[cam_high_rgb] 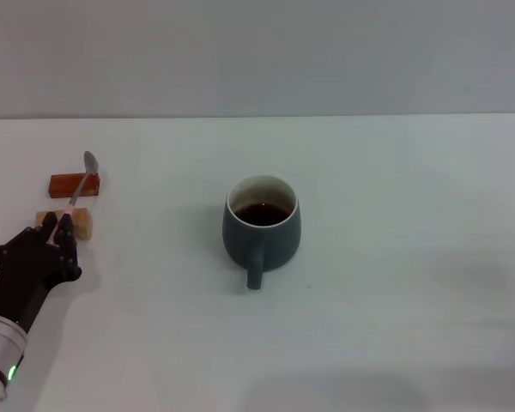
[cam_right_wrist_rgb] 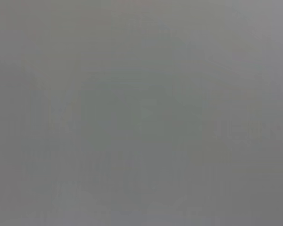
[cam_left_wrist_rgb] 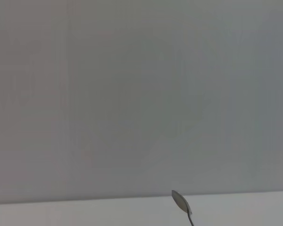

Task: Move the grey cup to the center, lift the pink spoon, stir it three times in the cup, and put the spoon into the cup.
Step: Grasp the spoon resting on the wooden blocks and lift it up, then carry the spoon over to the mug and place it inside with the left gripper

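The grey cup [cam_high_rgb: 262,229] stands upright near the middle of the white table, handle toward me, with dark liquid inside. The pink spoon [cam_high_rgb: 79,190] lies at the far left across two small blocks, its metal bowl just past the red-brown one; the bowl also shows in the left wrist view [cam_left_wrist_rgb: 180,202]. My left gripper [cam_high_rgb: 58,230] is at the spoon's handle end by the tan block, its black fingers closed around the pink handle. The right gripper is out of view.
A red-brown block [cam_high_rgb: 74,184] and a tan block [cam_high_rgb: 66,225] lie at the left under the spoon. The white table [cam_high_rgb: 395,300] meets a grey wall at the back. The right wrist view shows only plain grey.
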`<state>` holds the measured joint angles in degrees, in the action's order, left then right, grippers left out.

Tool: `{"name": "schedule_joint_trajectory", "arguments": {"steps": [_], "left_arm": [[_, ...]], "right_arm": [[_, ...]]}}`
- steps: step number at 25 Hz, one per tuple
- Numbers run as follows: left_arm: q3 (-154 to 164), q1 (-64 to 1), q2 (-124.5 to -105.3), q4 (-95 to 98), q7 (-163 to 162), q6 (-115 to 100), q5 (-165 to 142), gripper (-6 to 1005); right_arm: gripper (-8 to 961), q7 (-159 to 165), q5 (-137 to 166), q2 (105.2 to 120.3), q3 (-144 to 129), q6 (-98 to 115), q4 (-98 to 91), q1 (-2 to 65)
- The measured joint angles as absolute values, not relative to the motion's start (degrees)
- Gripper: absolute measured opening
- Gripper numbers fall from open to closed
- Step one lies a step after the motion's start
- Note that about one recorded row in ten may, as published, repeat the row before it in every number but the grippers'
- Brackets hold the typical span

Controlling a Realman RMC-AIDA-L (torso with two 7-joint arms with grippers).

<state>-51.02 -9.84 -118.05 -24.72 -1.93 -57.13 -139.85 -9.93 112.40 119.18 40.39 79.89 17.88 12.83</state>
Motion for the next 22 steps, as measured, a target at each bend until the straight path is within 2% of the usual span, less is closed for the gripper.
{"name": "schedule_joint_trajectory", "arguments": {"steps": [10,11,16,22], "left_arm": [[-51.5,-7.54,-116.53,-30.93,-1.93,-56.7,-142.93,140],[-51.4,-6.86,-115.68,-33.58,-1.93,-55.59,-143.36,140],[-52.73,-4.89,-114.61,-38.49,-1.85,-52.46,-146.71,140],[-55.38,-3.34,-114.27,-42.97,-1.55,-48.43,-150.68,141]], "right_arm": [[0,-9.93,112.4,119.18,40.68,79.83,17.82,12.52],[0,-9.93,112.4,119.18,40.69,79.83,17.79,12.5],[0,-9.93,112.41,119.18,40.78,79.8,17.62,12.44],[0,-9.93,112.29,119.18,40.78,79.8,17.48,12.26]]}}
